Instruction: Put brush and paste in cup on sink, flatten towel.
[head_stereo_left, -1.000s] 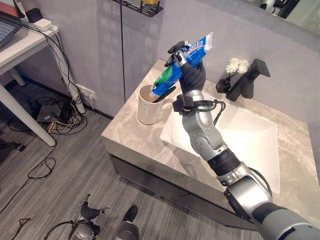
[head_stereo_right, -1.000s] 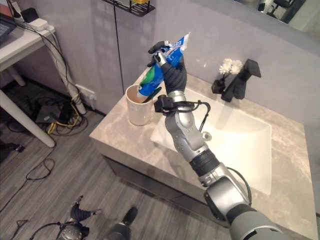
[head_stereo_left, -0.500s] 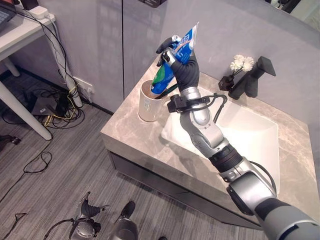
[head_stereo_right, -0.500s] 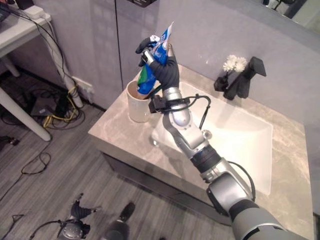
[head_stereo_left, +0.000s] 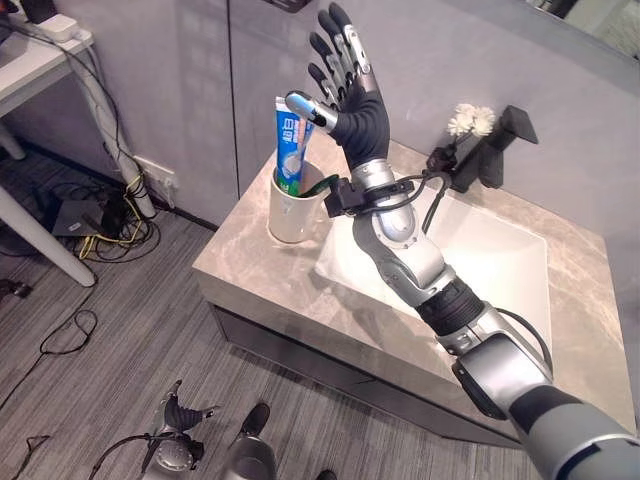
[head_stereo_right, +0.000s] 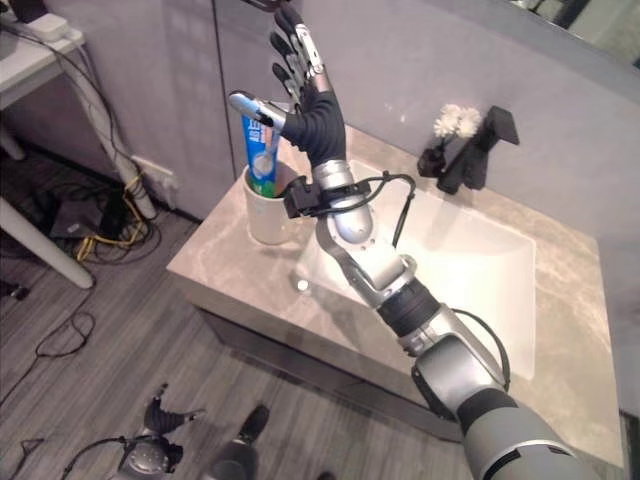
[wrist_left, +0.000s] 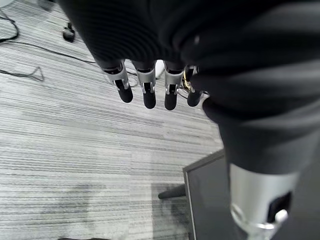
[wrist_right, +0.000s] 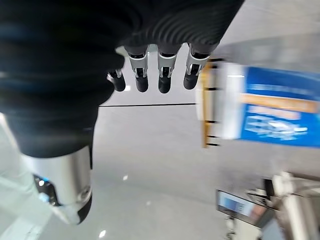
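Observation:
A blue and green toothpaste tube (head_stereo_left: 291, 145) stands upright in the cream cup (head_stereo_left: 290, 208) at the counter's left end. A green toothbrush (head_stereo_left: 326, 184) leans in the same cup. My right hand (head_stereo_left: 352, 95) is raised above the cup, open with straight, spread fingers; its thumb tip lies right by the tube's top. In the right wrist view the straight fingers (wrist_right: 162, 70) show with the blue tube (wrist_right: 270, 112) beside them. My left hand (wrist_left: 150, 90) hangs low over the grey carpet, fingers relaxed and holding nothing.
The white sink basin (head_stereo_left: 480, 270) is set in a marble counter (head_stereo_left: 260, 285). A black faucet (head_stereo_left: 492, 150) and a dark vase of white flowers (head_stereo_left: 465, 125) stand at the back. A white desk (head_stereo_left: 40, 70) and floor cables (head_stereo_left: 100, 215) lie to the left.
The right hand has let go of the toothpaste, which now stands upright in the cup. The hand has opened and lifted above it. The camera has shifted slightly.

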